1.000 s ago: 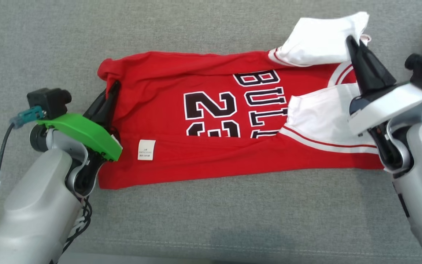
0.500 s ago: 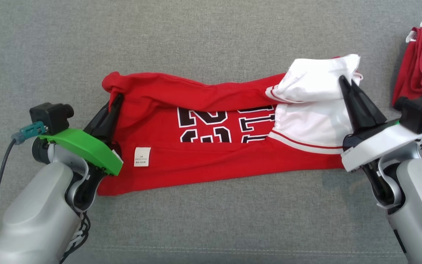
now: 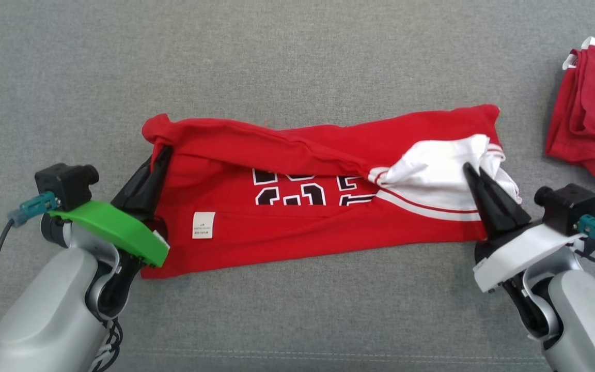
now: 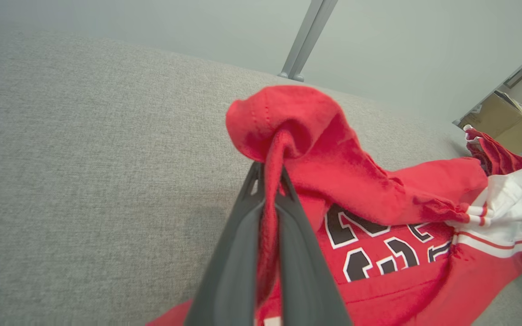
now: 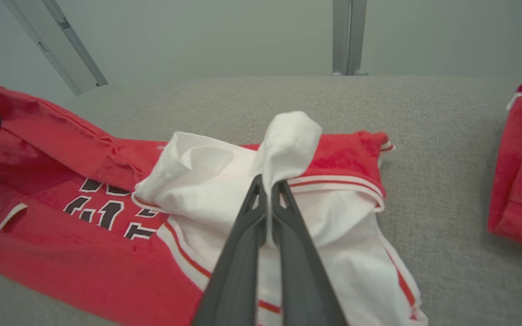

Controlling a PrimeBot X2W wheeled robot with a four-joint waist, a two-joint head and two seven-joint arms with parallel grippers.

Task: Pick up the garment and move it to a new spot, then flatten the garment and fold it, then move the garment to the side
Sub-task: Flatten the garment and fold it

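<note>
The left jaws are shut tight, their dark fingers [image 4: 236, 258] pinching a bunched red corner at the left end of the garment [image 3: 277, 237]. The right jaws are closed too, their fingers [image 5: 243, 244] clamped on a fold of white cloth at the garment's right end. Between the two grips the garment, a red jersey with black-and-white lettering, lies stretched lengthwise across the middle of the table [image 3: 297, 51], which is covered in grey fabric.

Its far edge is raised and rolled over toward the near edge, covering the upper half of the lettering. The near half lies flat, with a white label [image 3: 203, 225] facing up.

As I judge it, the move to a new spot and the flattening are done, and the first lengthwise fold is in hand but not yet laid down. Left to do: set that fold, probably fold once more across, then shift the garment to the side.

Counted: two sets of jaws, both gripping; one garment being worked; one label; one other red garment [image 3: 592, 119], folded, at the far right and well apart from the first.
</note>
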